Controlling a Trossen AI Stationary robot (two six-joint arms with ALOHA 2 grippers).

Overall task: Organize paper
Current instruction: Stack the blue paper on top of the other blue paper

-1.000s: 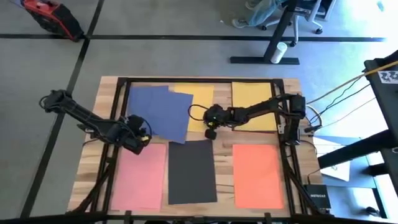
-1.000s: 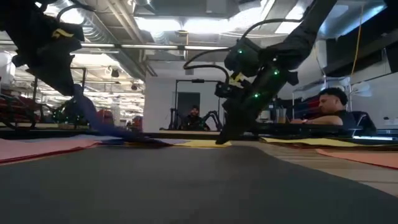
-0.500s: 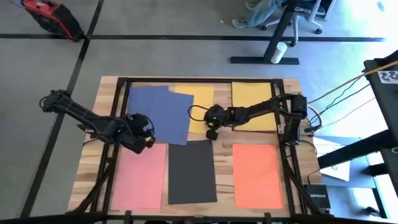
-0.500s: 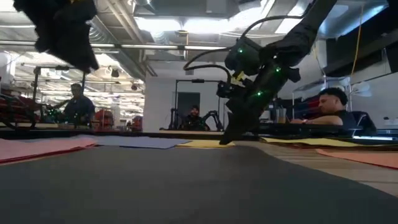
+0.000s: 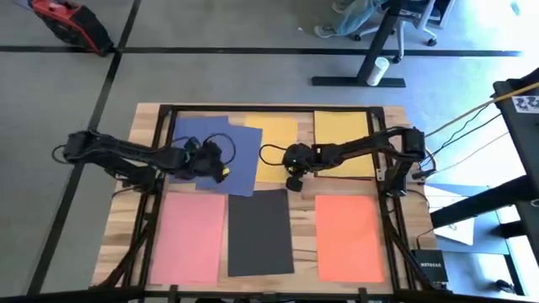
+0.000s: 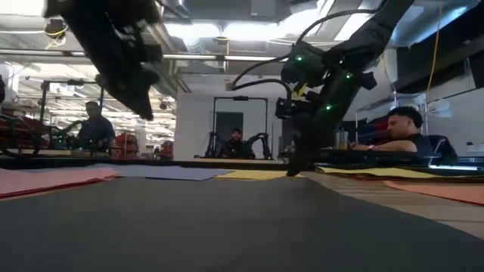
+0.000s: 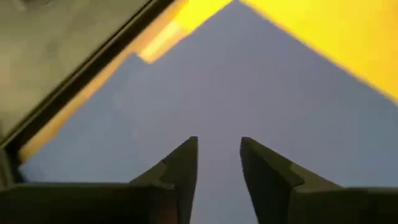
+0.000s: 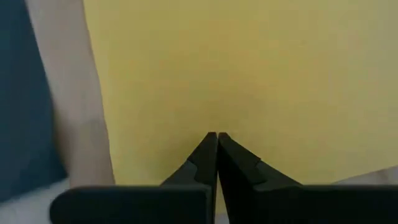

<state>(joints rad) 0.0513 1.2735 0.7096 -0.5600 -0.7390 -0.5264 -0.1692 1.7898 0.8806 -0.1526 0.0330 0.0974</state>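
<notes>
- Pink paper, the pink sheet point(image 5: 187, 238), lies at the near left of the table point(image 5: 143, 118). We see it flat and square to the table edge, so we judge that it is already in its place.
- The blue sheets point(image 5: 210, 143) lie at the far left. They look like two sheets, one over the other and a little turned, with a corner over the middle yellow sheet point(image 5: 271, 139). This part still looks untidy to us.
- Our left gripper point(image 5: 221, 168) hangs over the blue paper, above it and not touching in the low view. In its wrist view the fingers point(image 7: 180, 171) stand apart with a small gap and hold nothing.
- The dark grey sheet point(image 5: 259, 232) lies flat at the near middle, just beside the pink one, and seems placed.
- Our right gripper point(image 5: 292, 182) is down at the near edge of the middle yellow sheet. Its fingers point(image 8: 211, 158) are closed together with the tips at the paper; we cannot tell if they pinch the edge or only press on it.
- The second yellow sheet point(image 5: 341, 139) at the far right and the orange sheet point(image 5: 347, 236) at the near right lie straight.
- We judge that most of the work is done; what is left is to straighten the blue sheets and the middle yellow one.
</notes>
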